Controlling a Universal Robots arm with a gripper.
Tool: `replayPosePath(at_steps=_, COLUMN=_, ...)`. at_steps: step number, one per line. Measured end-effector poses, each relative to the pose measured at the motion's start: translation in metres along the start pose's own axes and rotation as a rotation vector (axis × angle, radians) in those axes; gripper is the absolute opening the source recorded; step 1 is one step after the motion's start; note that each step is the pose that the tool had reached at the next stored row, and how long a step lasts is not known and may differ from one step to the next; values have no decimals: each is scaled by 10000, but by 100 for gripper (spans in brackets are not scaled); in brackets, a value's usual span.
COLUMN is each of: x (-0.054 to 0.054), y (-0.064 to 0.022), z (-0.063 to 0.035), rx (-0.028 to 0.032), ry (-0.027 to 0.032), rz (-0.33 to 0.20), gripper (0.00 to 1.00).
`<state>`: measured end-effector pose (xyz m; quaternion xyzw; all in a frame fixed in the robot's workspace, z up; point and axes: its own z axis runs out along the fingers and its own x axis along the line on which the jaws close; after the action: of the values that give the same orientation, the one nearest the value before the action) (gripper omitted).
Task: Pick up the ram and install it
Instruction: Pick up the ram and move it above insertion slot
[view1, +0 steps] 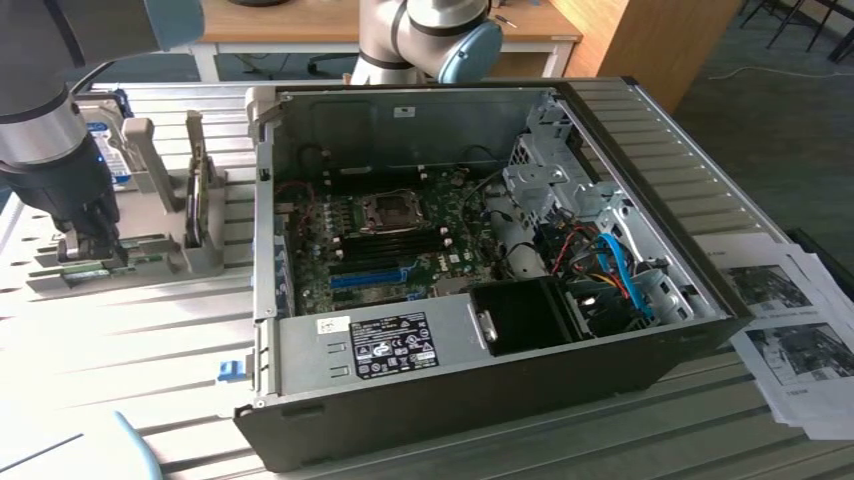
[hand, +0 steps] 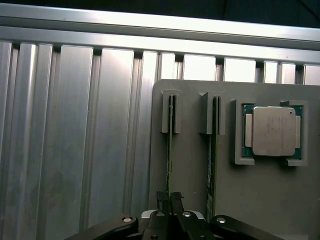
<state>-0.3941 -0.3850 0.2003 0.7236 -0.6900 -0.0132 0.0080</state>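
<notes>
Wooden desk (view1: 387, 28), grey carpet (view1: 767, 125), slatted aluminium table (view1: 147, 340)

The exterior camera is standing off the arm (view1: 47, 130), high up, and is looking down at a slant over the whole scene. The open computer case (view1: 467, 290) is taking up the middle of its picture, well to one side of the jaws, with the ribbed tabletop (view1: 147, 340) stretching around it. The grey holder (view1: 174, 260) under the jaws is sitting at the exterior view's left edge. The wrist camera is riding just behind the jaws and is facing straight down along them from very near, so the ram (hand: 169, 155) between the jaws is showing edge-on. Both views are taking in the holder and the strip of tabletop beside it.
</notes>
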Motion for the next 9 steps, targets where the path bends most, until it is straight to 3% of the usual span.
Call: replayPosePath(at_steps=9, x=-1, y=2, z=-58, rx=0, ry=0, rz=0, gripper=11)
